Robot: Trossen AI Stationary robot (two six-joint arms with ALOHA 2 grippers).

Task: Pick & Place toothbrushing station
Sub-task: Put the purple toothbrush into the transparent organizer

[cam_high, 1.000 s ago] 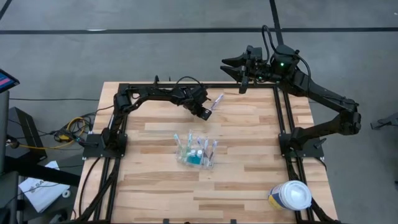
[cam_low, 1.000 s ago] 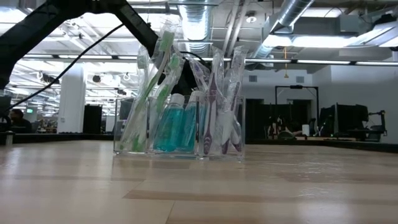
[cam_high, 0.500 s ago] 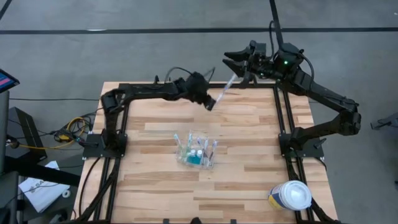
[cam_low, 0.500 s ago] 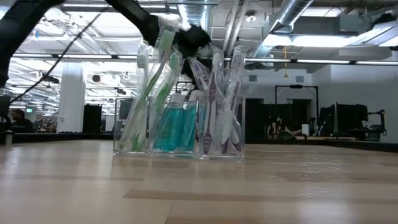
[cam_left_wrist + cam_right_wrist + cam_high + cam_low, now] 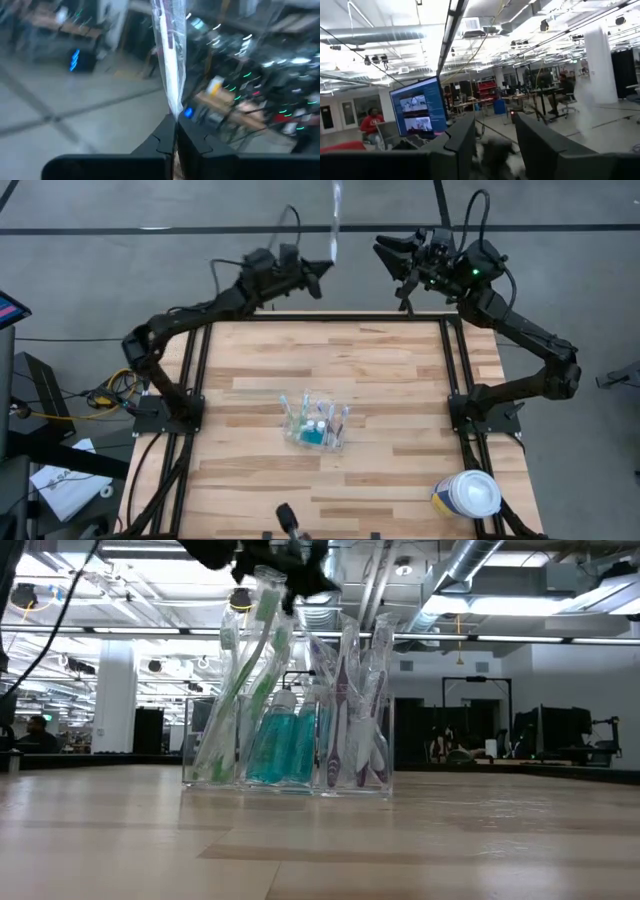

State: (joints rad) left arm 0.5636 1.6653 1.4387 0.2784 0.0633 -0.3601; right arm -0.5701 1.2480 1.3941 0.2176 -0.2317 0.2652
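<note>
Clear plastic marks the holder (image 5: 318, 420), which stands upright near the middle of the wooden table (image 5: 400, 370) with brushes and small blue bottles in it. A wrapped toothbrush (image 5: 335, 215) is pinched by its lower end in the left gripper (image 5: 322, 268), whose fingers are pressed together on it; its long axis points up and away from the fingers. This gripper is raised beyond the table's far edge, so the holder lies well apart from it, towards the near side and below. The right gripper (image 5: 392, 250), fingers partly spread and empty, waits beyond the far right corner, about equally far from the holder.
</note>
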